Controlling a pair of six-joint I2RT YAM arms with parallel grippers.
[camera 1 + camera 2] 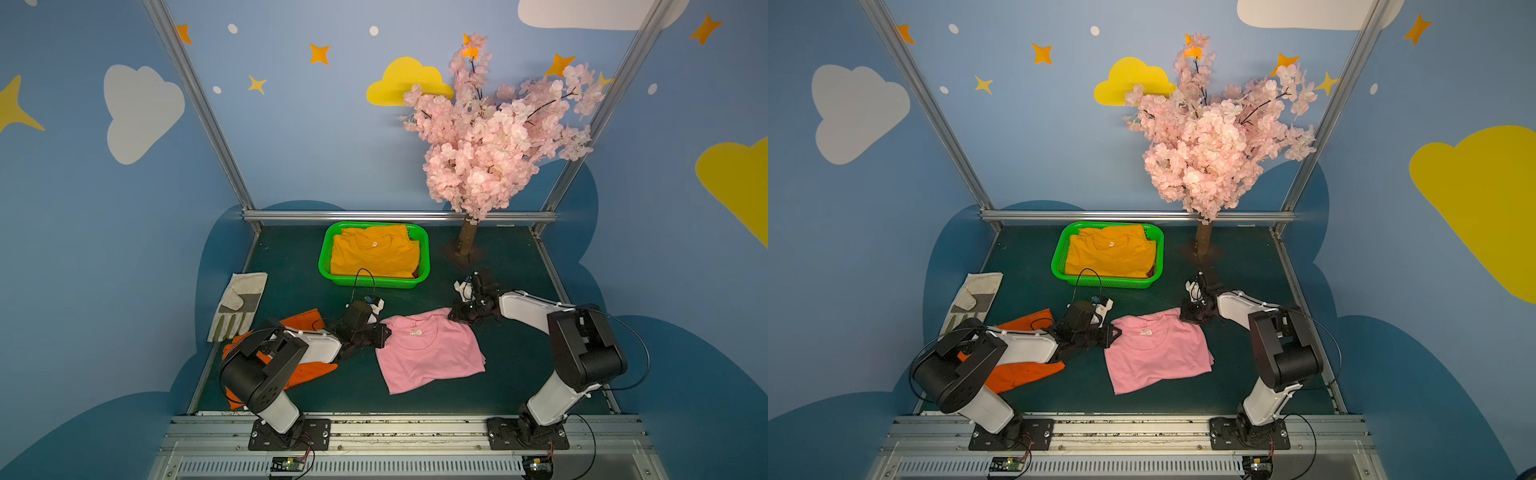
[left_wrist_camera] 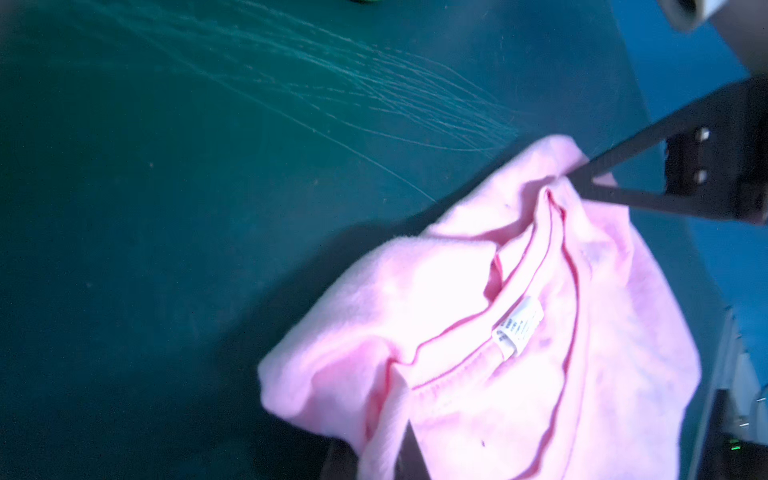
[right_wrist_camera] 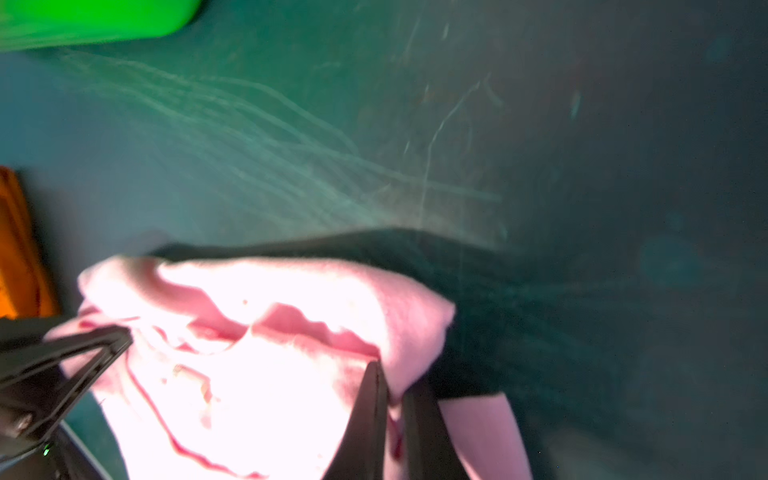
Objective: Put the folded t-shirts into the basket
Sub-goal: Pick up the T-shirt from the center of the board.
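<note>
A light pink folded t-shirt [image 1: 432, 353] [image 1: 1158, 353] lies mid-table. My left gripper [image 1: 384, 334] [image 2: 386, 440] is shut on its far left corner, with cloth bunched between the fingers. At the far right corner my right gripper [image 1: 455, 316] [image 3: 390, 374] is shut on the pink cloth [image 3: 270, 374] too. The green basket [image 1: 328, 266] [image 1: 1059, 262] stands at the back and holds a golden yellow t-shirt [image 1: 374, 257]. A dark red edge [image 1: 1150, 271] peeks from under the yellow one. An orange t-shirt [image 1: 311, 370] [image 1: 1025, 372] lies partly hidden under my left arm.
A beige-and-grey work glove [image 1: 239, 307] lies at the left edge of the table. A pink blossom tree stands at the back right on its trunk [image 1: 467, 237], close behind my right gripper. Metal frame rails border the table.
</note>
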